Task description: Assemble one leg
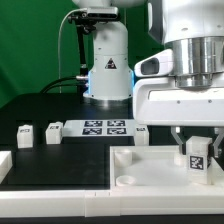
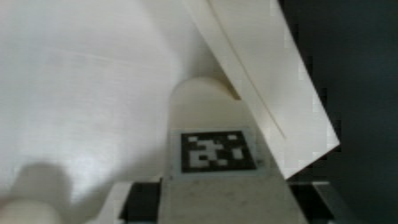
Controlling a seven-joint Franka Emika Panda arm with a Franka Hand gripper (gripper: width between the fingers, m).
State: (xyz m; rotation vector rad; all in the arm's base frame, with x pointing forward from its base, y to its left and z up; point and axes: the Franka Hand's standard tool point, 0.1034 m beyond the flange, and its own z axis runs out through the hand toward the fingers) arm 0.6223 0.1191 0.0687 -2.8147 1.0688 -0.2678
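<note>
My gripper [image 1: 198, 150] is shut on a leg [image 1: 198, 158], a white stubby block with a black-and-white tag facing out. It holds the leg upright over the right end of the large white flat table piece [image 1: 150, 170]. In the wrist view the leg [image 2: 214, 140] fills the middle, clamped between the dark fingers [image 2: 150, 200], its far end against the table piece [image 2: 89, 80] near its edge. Three more legs lie on the black table: two at the exterior view's left [image 1: 24, 135] [image 1: 52, 132] and one behind the table piece [image 1: 141, 132]. A round corner socket [image 1: 126, 180] shows near the front.
The marker board [image 1: 104, 126] lies at the middle back of the table. The robot's white base [image 1: 106, 70] stands behind it. A white block [image 1: 4, 165] sits at the exterior view's left edge. The table piece's raised rim [image 2: 267, 80] runs beside the held leg.
</note>
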